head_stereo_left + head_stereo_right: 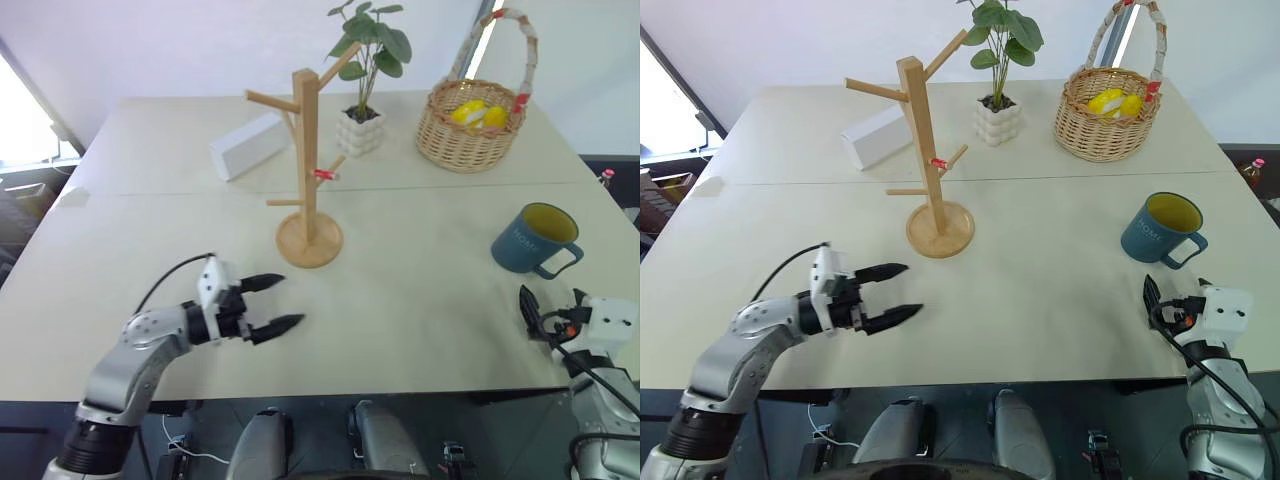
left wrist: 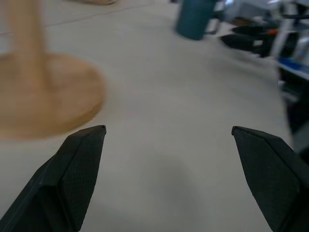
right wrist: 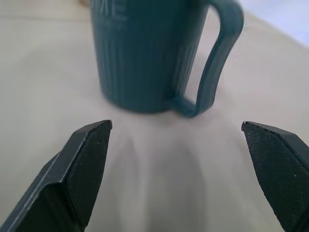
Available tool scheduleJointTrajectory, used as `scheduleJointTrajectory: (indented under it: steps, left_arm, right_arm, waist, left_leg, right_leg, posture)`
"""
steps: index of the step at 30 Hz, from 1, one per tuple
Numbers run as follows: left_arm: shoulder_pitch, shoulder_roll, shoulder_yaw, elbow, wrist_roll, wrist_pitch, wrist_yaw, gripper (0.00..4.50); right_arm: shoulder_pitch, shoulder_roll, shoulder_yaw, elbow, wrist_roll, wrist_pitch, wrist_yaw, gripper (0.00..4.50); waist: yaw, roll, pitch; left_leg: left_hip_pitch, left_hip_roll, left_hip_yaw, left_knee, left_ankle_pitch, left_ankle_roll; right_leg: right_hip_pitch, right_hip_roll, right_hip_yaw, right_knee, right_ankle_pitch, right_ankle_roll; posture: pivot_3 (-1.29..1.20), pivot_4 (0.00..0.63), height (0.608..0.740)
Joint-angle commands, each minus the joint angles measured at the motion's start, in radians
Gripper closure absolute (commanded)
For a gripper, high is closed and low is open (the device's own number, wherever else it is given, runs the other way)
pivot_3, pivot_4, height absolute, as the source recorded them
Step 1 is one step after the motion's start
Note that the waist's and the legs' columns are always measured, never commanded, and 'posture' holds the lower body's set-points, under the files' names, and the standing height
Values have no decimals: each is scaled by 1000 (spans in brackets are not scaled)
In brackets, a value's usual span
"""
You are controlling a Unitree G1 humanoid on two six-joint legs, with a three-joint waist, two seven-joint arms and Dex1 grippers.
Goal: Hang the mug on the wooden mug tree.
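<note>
Your right gripper sits just short of the mug, jaws spread wide and holding nothing. The mug stands upright on the counter at the right, handle turned toward you, well apart from the tree at centre. Ease straight in and take the handle or the near wall squarely between the jaws; a skewed approach could nudge it away. Leave the loop clear enough to slip over a peg. Your left gripper hangs near the tree's base, jaws also open and empty, so keep it out of the carry path.
</note>
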Motion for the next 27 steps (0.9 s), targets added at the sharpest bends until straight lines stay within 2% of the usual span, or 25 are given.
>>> scheduleJointTrajectory:
  steps: [1, 6, 27]
  left_arm:
    - [-66, -39, -83, -49, 27, 2, 9, 0]
    - [-117, -89, -120, -45, 31, 0, 29, 0]
    - [-113, -78, -126, -51, 37, -24, 2, 0]
  right_arm:
    - [-38, 17, -26, 12, -47, -40, -98, 62]
    - [-83, 27, -24, 45, -75, -63, -163, 62]
    - [-205, 21, -3, 166, -102, -78, -232, 62]
  waist:
    - [0, 0, 0]
    - [-4, 0, 0]
    - [-4, 1, 0]
  left_leg:
    - [0, 0, 0, 0, 0, 0]
    - [0, 0, 0, 0, 0, 0]
    - [0, 0, 1, 0, 0, 0]
  right_leg:
    - [0, 1, 0, 0, 1, 2]
    - [0, 2, 0, 0, 1, 3]
    - [0, 3, 1, 1, 1, 3]
  posture:
    - [0, 150, 740]
    - [0, 150, 740]
    - [0, 150, 740]
